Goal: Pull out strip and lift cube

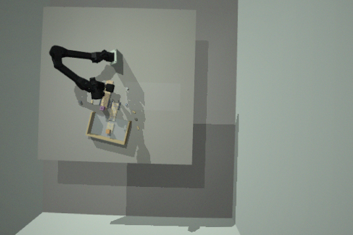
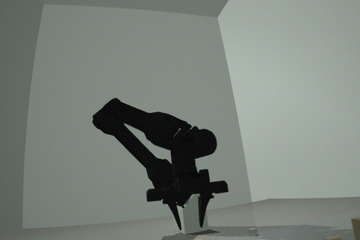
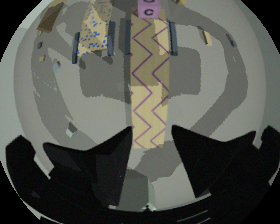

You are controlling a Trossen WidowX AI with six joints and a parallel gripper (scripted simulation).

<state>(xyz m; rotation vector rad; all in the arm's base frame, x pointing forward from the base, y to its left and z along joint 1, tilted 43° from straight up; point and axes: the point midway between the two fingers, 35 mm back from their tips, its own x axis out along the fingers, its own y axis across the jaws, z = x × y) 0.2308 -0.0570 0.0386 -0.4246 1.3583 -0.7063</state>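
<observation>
Fingers: the gripper [image 3: 145, 156] is standing partly spread, its two dark fingers sitting one on each side of the zigzag strip's near end and gripping nothing.
Arm: the black arm [image 1: 67, 69] is folding back from its pale base block [image 1: 114, 57] and reaching down over the near end of the strips; in the exterior view the fingers [image 2: 176, 214] are pointing down close to the table [image 1: 164, 52].
Zigzag strip: a tan strip [image 3: 149, 90] with a purple zigzag line is running away from the wrist camera in one unbroken length, lying flat on the table and passing between dark blue bars [image 3: 126, 42] on either side.
Labelled cube: a purple cube [image 3: 148, 7] with dark marks on its face is sitting on the far end of the zigzag strip; from the top it is showing as a small purple block [image 1: 102, 108] just outside the tray's near wall.
Other strip: a second, speckled tan strip [image 3: 95, 30] is lying beside the first, to its left in the wrist view.
Tray: a wooden-walled tray [image 1: 89, 125] with a grey floor is holding an orange cube [image 1: 108, 131].
Loose bits: small tan and pale pieces [image 1: 134, 112] are lying scattered on the table to one side of the tray.
</observation>
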